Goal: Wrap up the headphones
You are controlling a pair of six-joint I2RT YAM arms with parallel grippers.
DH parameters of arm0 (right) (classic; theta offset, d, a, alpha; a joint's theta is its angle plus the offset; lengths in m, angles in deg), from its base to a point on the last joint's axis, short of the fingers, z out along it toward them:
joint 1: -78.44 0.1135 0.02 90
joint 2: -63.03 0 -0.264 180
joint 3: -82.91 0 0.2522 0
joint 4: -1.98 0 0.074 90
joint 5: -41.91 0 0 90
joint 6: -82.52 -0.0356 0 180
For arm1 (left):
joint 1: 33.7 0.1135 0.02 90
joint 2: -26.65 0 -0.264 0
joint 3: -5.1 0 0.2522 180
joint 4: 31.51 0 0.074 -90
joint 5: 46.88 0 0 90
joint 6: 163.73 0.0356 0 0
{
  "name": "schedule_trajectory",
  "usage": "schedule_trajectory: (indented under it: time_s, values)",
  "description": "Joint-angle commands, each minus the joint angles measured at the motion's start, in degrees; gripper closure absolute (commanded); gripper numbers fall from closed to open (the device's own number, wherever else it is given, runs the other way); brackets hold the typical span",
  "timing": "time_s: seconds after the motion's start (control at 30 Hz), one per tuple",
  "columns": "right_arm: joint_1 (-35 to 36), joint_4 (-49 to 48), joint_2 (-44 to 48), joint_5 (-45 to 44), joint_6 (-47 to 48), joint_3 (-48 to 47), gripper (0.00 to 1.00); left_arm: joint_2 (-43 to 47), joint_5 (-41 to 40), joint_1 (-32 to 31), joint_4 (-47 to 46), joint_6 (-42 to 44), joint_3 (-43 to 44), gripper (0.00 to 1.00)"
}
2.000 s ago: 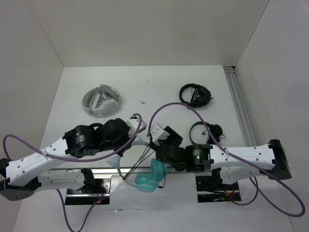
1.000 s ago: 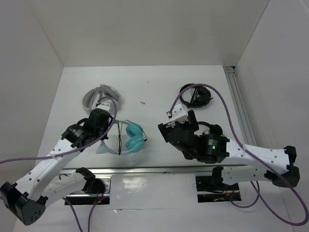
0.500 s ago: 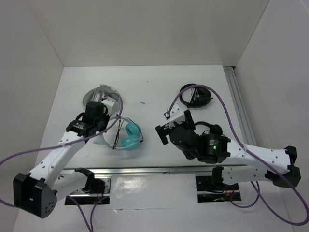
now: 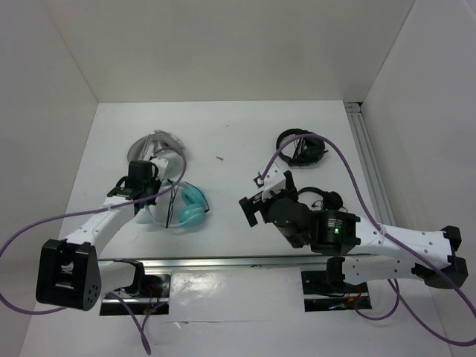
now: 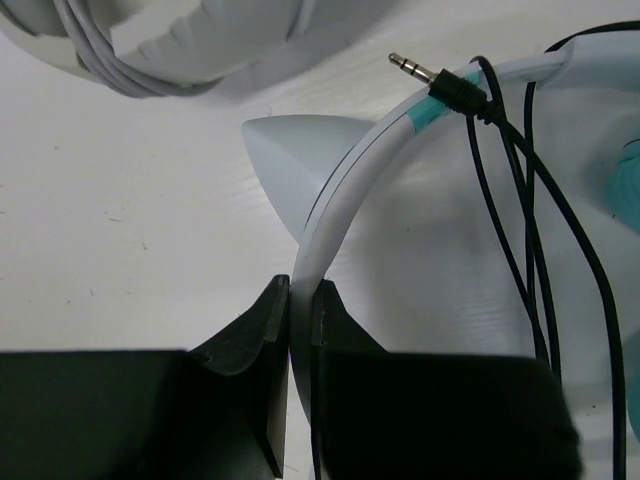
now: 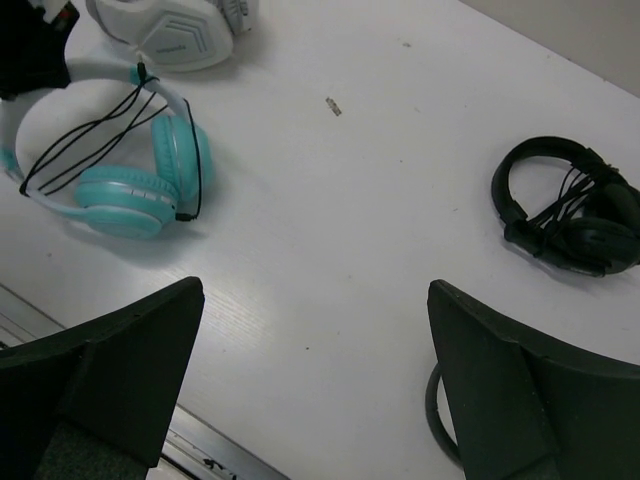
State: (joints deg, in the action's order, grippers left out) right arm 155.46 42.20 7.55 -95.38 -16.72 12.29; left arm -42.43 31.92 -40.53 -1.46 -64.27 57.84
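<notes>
The teal headphones (image 4: 190,206) lie on the table left of centre, their thin black cable (image 4: 172,202) wound across the pale headband (image 5: 345,195). The cable's jack plug (image 5: 412,69) sticks out at the headband's top. My left gripper (image 4: 143,195) is shut on the headband, its black fingers (image 5: 250,340) pinching the band. The headphones also show in the right wrist view (image 6: 135,185). My right gripper (image 4: 253,207) is open and empty above the table's middle, right of the headphones.
Grey-white headphones (image 4: 155,150) lie just behind the left gripper, also in the left wrist view (image 5: 170,40). Black headphones (image 4: 299,146) lie at back right, a second black pair (image 4: 321,201) is partly under the right arm. A metal rail (image 4: 368,160) runs along the right edge.
My left gripper carried the teal headphones from the near edge to the left and back, and they now rest on the table. My right gripper rose a little and opened fully.
</notes>
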Motion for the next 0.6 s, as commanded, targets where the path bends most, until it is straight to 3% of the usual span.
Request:
schedule_trajectory:
  time_s: [0.0, 0.13, 0.2, 0.4, 0.57]
  values:
    - [0.51, -4.22, 3.10, 0.52, 1.32, 0.17, 0.00, 5.24, 0.47, -0.11, -5.04, 6.70, -6.17, 1.00]
    - [1.12, -5.54, 5.20, 1.06, 1.94, 1.40, 0.00, 16.47, 3.99, -0.11, -3.91, 10.66, -11.11, 1.00]
    - [1.12, -6.15, 5.21, 1.67, 2.46, 1.40, 0.00, 18.80, -1.87, 0.93, -3.38, 11.64, -11.74, 1.00]
    - [2.96, -5.63, 5.21, 1.67, 2.47, 1.40, 0.00, 13.38, -3.39, 2.35, -1.88, 13.22, -8.58, 1.00]
    - [3.49, -5.10, 6.26, 1.67, 1.94, 1.92, 0.00, 10.37, -9.18, 2.35, -5.83, 17.79, -9.98, 1.00]
